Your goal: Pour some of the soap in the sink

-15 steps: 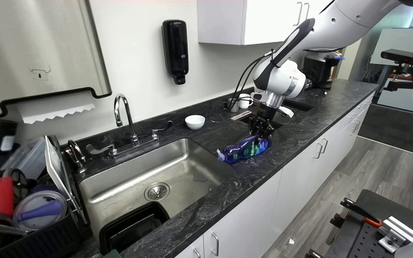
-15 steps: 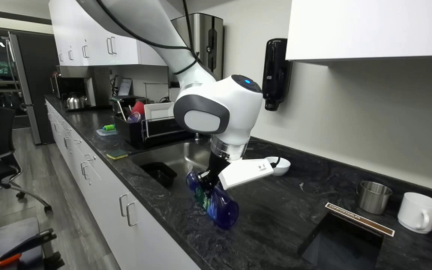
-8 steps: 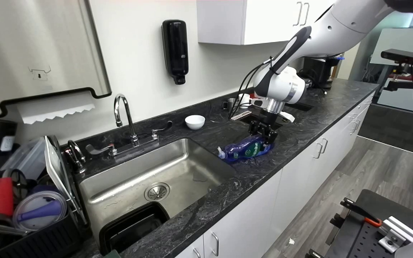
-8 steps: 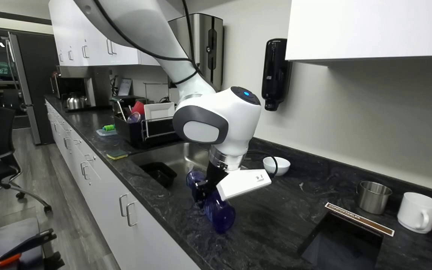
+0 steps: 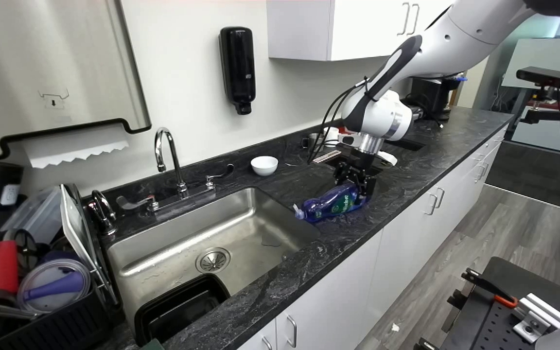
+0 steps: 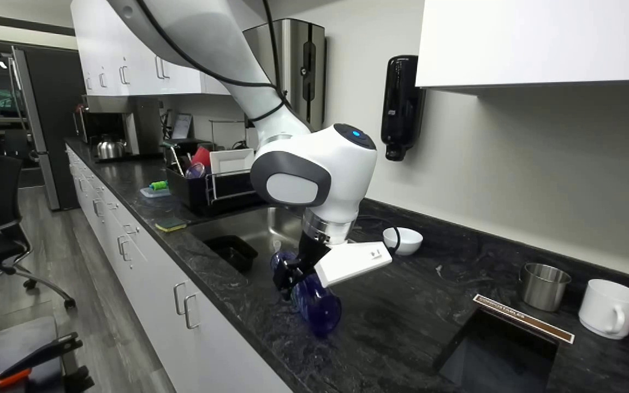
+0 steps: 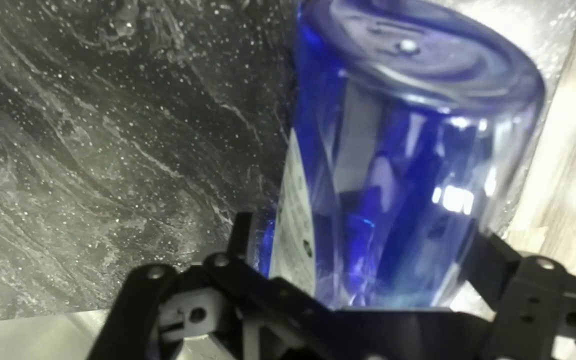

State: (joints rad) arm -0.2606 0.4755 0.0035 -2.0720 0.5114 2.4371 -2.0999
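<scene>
Soap bottle [image 5: 329, 204]: in an exterior view, lying on its side on the dark surface [image 5: 299, 185], nozzle [image 5: 299, 212] at the rim of the sink [image 5: 241, 228].
Bottle base [image 6: 326, 317]: in an exterior view, turned away from the sink.
Hand [image 7: 366, 237]: in the wrist view, fingers [image 7: 241, 235] apart on either side of the bottle; contact cannot be told.

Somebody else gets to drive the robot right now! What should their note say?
Hand: open, straddling the soap, not gripping it.
Things: the soap lies on its side on the counter, spout toward the sink.
Done: soap is beside the sink; whether any got poured, I can't tell.
Left: if none did, probably grip it, lift and tip it over the sink.
</scene>
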